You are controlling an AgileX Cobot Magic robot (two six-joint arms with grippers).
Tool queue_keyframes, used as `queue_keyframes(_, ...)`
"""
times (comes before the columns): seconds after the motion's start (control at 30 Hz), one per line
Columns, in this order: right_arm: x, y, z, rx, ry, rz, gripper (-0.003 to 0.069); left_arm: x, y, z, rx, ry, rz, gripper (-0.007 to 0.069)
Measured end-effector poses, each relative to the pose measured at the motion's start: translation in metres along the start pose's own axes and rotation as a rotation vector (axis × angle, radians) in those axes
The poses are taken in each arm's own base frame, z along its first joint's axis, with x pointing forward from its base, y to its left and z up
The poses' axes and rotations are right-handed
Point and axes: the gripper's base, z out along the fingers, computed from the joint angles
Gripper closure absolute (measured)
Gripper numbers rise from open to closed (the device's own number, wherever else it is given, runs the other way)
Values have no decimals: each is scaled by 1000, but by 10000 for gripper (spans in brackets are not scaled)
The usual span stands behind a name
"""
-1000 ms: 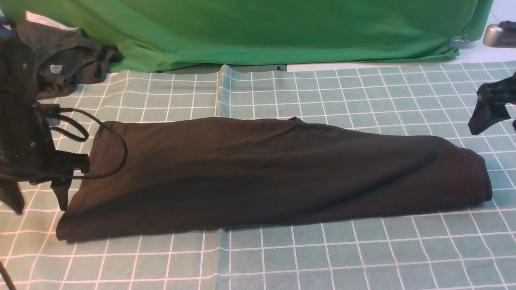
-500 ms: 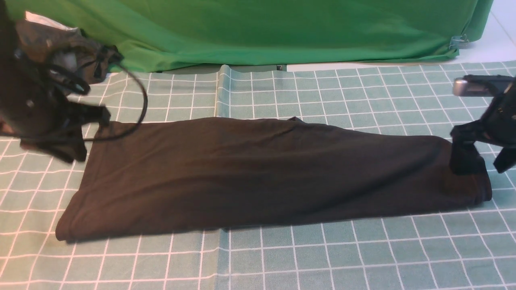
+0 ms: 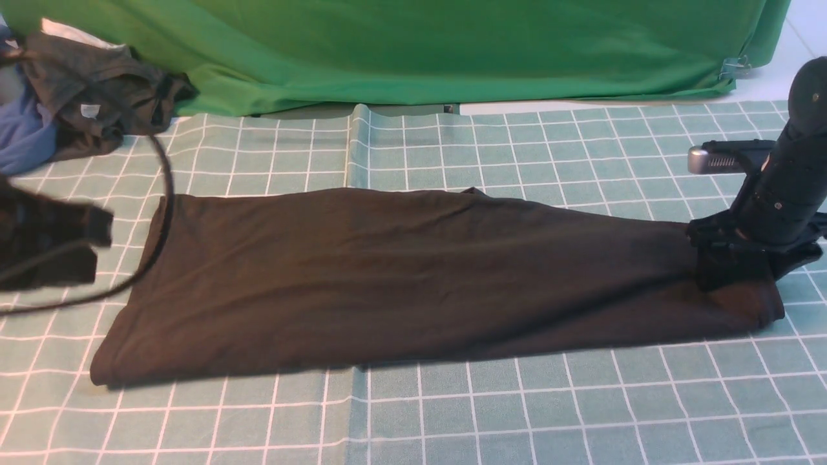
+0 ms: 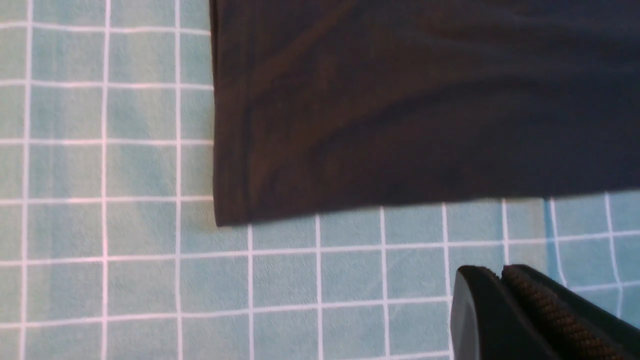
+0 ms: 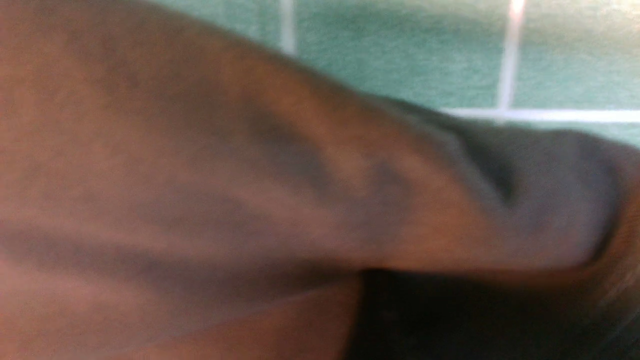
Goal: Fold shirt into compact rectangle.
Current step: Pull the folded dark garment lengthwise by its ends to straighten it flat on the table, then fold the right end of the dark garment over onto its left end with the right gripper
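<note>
The table (image 3: 452, 413) is carrying the shirt (image 3: 413, 278), stretching from left pincer (image 4: 501, 276) to right pincer (image 3: 735, 270), and a grey garment (image 3: 97, 97) beyond the left.

No text can be read. A white tag (image 3: 90, 110) is seen on the grey garment (image 3: 103, 77), but nothing on it is legible.

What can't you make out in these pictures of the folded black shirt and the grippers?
Right gripper: whether it grips the long folded black cotton shirt; black on black in the front view, and blurred cloth fills its wrist view.
Left gripper: motion-blurred and cut by the front view's edge.
Shirt's sleeves and collar: folded out of sight.
Soft blue garment: cut by that edge.
</note>
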Motion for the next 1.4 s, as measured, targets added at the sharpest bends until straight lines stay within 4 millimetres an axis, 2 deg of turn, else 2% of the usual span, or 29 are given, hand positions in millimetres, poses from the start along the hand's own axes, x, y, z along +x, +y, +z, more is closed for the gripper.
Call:
queue_keyframes(0.1,0,5,0,-14,3,-27,489,17,-1,-12,13,-42,2,614)
queue_keyframes(0.17,0,5,0,-16,7,-36,578,25,-2,-21,16,-76,7,613)
queue_keyframes(0.33,3,-2,-8,-4,7,-37,593,37,-3,-39,15,-154,22,613)
queue_keyframes(0.4,6,-9,-23,4,-21,-19,593,42,-3,-47,5,-189,31,613)
queue_keyframes(0.53,17,-23,-66,25,-104,57,593,52,-2,-58,-20,-226,48,613)
queue_keyframes(0.6,22,-22,-77,30,-110,58,593,53,-2,-59,-20,-228,49,613)
queue_keyframes(0.7,28,-11,-91,23,-115,34,593,55,-1,-58,-20,-222,48,613)
queue_keyframes(0.8,31,15,-103,4,-109,-20,593,54,-2,-58,-14,-228,47,613)
queue_keyframes(0.83,32,17,-104,3,-111,-24,593,54,-2,-58,-13,-229,46,613)
queue_keyframes(0.87,31,31,-110,-10,-122,-45,593,54,-3,-58,-5,-234,44,613)
queue_keyframes(0.9,30,53,-117,-33,-139,-81,593,53,-4,-58,8,-239,39,613)
queue_keyframes(0.93,30,53,-118,-36,-143,-77,593,53,-4,-58,8,-239,39,613)
queue_keyframes(0.97,29,64,-121,-49,-156,-94,593,53,-4,-58,13,-241,38,613)
queue_keyframes(1.0,28,87,-129,-77,-182,-127,593,53,-5,-58,23,-242,34,613)
queue_keyframes(1.13,30,148,-149,-187,-261,-207,594,53,-7,-58,49,-242,25,613)
queue_keyframes(1.2,30,172,-154,-238,-293,-220,594,53,-8,-58,59,-241,22,613)
queue_keyframes(1.23,31,186,-156,-270,-308,-231,594,53,-9,-58,63,-241,21,613)
queue_keyframes(1.27,31,189,-157,-276,-310,-233,594,53,-9,-58,63,-241,20,613)
queue_keyframes(1.33,32,227,-157,-377,-329,-264,594,53,-9,-58,67,-241,19,613)
queue_keyframes(1.37,32,230,-154,-377,-323,-266,594,53,-9,-58,67,-241,19,613)
queue_keyframes(1.4,31,248,-152,-429,-329,-282,594,53,-9,-58,67,-242,19,613)
